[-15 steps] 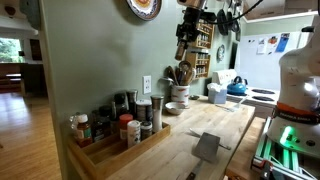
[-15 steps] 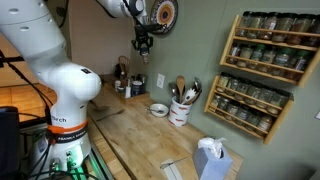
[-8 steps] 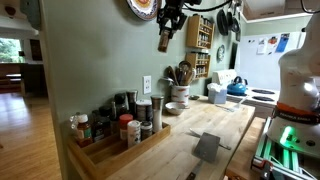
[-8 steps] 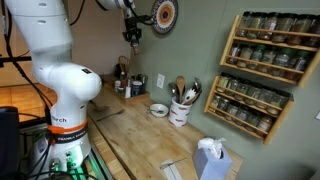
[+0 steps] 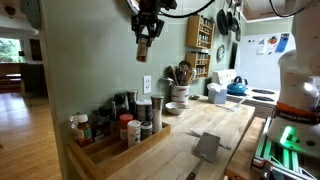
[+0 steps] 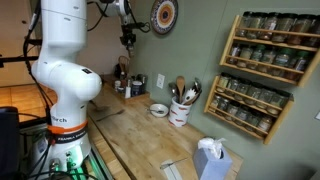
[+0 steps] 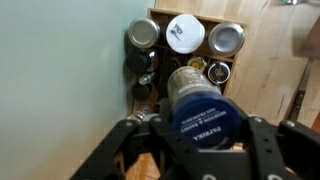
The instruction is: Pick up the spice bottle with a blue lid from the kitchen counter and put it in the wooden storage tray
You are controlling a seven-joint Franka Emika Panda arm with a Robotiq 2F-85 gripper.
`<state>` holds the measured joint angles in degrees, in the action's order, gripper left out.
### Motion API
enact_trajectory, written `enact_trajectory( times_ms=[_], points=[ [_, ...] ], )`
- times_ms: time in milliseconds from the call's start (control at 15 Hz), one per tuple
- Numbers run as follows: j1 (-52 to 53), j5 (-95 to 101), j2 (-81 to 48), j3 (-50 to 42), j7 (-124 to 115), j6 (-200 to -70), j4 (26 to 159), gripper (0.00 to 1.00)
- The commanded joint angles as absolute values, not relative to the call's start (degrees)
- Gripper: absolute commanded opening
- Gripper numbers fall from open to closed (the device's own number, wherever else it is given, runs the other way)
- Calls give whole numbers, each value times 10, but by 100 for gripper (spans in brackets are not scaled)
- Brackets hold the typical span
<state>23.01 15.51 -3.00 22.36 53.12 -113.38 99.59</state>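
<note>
My gripper (image 7: 202, 128) is shut on the spice bottle (image 7: 200, 108), a dark jar whose blue lid faces the wrist camera. In both exterior views the gripper (image 5: 144, 48) (image 6: 127, 38) hangs high in the air by the green wall, with the bottle (image 5: 143, 49) pointing down. The wooden storage tray (image 5: 112, 150) lies on the kitchen counter (image 5: 200, 125) against the wall, below and to the side of the gripper, holding several jars. In the wrist view the tray (image 7: 256, 22) and its jar tops lie far below the held bottle.
A utensil crock (image 5: 180, 92) and a small bowl (image 5: 174, 107) stand farther along the counter, and a blue kettle on the stove beyond it. A shelved spice rack (image 6: 263, 68) hangs on the wall. A grey tool (image 5: 207, 147) lies on the counter near the front.
The gripper has carried the bottle along the wall, away from the spice rack and toward the spot above the tray, staying high.
</note>
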Motion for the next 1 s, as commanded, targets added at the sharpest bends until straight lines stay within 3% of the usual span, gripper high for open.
enact_trajectory(
  times_ms=[0,667,733,933],
  points=[
    [245,153,-107,238,520,-1164,941,29],
    [263,41,-279,262,460,-1291,913,29],
    [266,66,-255,256,472,-1287,924,54],
    [265,54,-282,256,467,-1290,919,54]
  ],
)
